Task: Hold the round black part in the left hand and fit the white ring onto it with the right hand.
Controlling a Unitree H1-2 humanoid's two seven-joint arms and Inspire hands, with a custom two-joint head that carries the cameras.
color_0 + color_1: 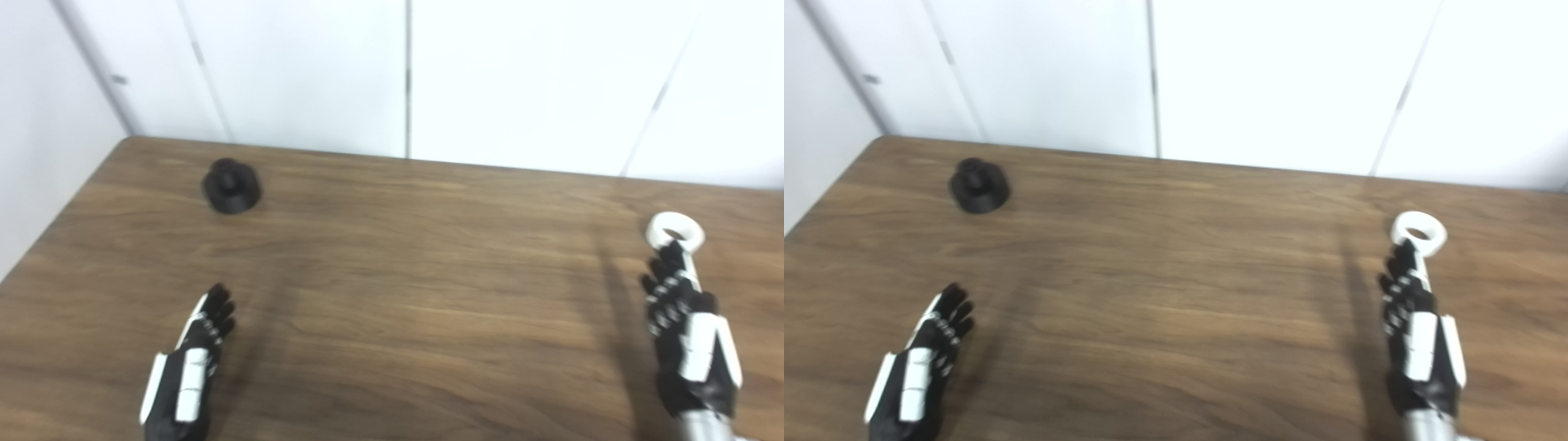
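Note:
The round black part (231, 186) stands on the wooden table (404, 269) at the far left, with a raised hub on top. The white ring (675, 231) lies flat on the table at the right. My left hand (195, 349) hovers at the lower left, well short of the black part, fingers stretched out and holding nothing. My right hand (685, 331) is at the lower right, fingers extended, with its fingertips (672, 252) just in front of the near rim of the ring. Neither hand grips anything.
White wall panels (404, 73) rise directly behind the table's far edge. The table's left edge runs diagonally past the black part. Bare wood lies between the two hands.

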